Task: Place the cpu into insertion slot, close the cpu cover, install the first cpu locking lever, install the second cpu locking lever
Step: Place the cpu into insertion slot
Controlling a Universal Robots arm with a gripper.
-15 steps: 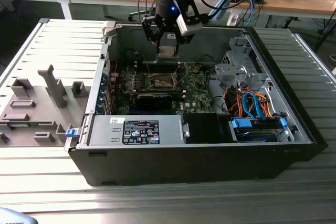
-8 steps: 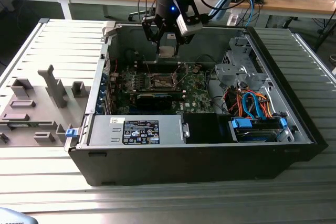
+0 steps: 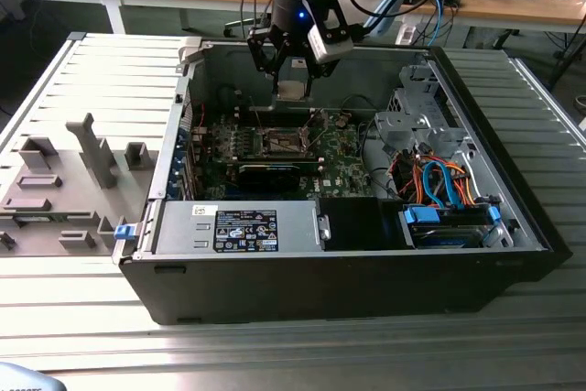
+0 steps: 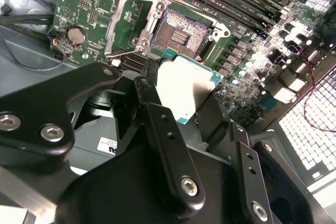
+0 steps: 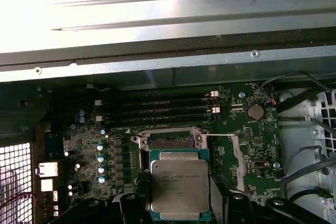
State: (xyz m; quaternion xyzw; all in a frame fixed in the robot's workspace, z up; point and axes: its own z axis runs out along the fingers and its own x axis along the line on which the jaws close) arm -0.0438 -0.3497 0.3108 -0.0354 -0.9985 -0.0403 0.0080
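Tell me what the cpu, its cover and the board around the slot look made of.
The cpu: pale matt metal top, dull sheen, on a thin green base, likely laminate. The cpu cover: thin bare silver metal, probably stamped steel, bright glints along edges. The circuit board: glossy green laminate, seemingly fibreglass, with fine traces.

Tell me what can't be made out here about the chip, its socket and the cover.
- cpu: in the first wrist view it covers most of the insertion slot, so their alignment is hidden.
- gripper: in the second wrist view its black fingers hide the cpu's gripped edges.
- cpu cover: open in the second wrist view; too small in the exterior view to pick out.
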